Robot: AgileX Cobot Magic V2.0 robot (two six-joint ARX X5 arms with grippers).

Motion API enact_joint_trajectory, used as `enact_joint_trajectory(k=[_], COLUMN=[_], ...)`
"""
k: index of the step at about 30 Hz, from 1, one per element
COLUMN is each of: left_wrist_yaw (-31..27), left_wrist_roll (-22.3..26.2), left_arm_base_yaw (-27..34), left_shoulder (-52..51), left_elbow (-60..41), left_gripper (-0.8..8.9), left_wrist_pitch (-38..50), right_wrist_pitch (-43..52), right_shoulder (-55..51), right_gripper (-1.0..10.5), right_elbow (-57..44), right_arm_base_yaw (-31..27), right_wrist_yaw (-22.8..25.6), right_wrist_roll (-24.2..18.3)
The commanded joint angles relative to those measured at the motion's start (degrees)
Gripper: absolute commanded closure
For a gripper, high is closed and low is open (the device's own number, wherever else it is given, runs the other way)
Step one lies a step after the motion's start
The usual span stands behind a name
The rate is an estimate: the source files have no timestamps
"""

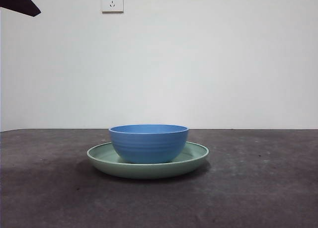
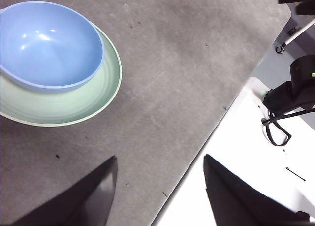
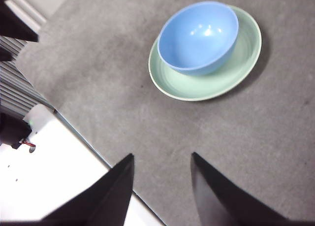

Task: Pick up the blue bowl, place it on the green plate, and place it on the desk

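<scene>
Bowl first: the round, medium-blue, faintly ridged plastic-looking bowl [image 1: 148,143] sits upright and empty inside the wide, shallow, pale mint-green plate [image 1: 191,161], roughly centred on it, and the plate rests flat on the dark grey-brown matte worktop [image 1: 258,188]. So the stacking step looks done, and what remains, by my reading, is only drawing the arms back.

Both grippers hang well apart from the dishes. The left gripper [image 2: 160,186] has its fingers about half open with nothing between them, above the worktop's edge; the right gripper [image 3: 162,186] is likewise released and empty, over bare surface near the edge.

The bowl looks light, stiff and smooth, probably slippery on its glossy inner wall. Its rim is thin and stands clear above the plate's raised edge, so pinching the wall at the rim, one finger inside and one outside, seems the sensible hold. A squeeze across the whole body would likely be too wide. The plate may shift if the bowl is dragged rather than lifted straight up.
</scene>
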Motion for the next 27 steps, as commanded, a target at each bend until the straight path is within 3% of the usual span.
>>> enact_joint_trajectory(k=[1,17,18,22,27], left_wrist_yaw=[0.3,0.3,0.3,0.3,0.3], left_wrist_roll=[0.3,0.3,0.3,0.3,0.3], left_arm_base_yaw=[-0.3,-0.3,-0.3,-0.3,-0.3], left_shoulder=[0.2,0.3,0.3,0.3,0.3], left_elbow=[0.7,0.7,0.7,0.7,0.7], left_gripper=[5.34,5.42,5.61,8.03,8.04], left_wrist_pitch=[0.5,0.4,0.4,0.5,0.5], right_wrist_pitch=[0.2,-0.3,-0.4,-1.6,-1.7], right_shoulder=[-0.8,-1.2,-1.2,-1.2,-1.2], right_gripper=[7.6,7.6,7.7,9.3,9.4], right_elbow=[1.0,1.0,1.0,1.0,1.0], right_arm_base_yaw=[0.3,0.3,0.3,0.3,0.3], right_wrist_yaw=[-0.2,-0.2,-0.3,-0.3,0.0], right_wrist_roll=[-1.2,-1.2,-1.2,-1.8,-2.1])
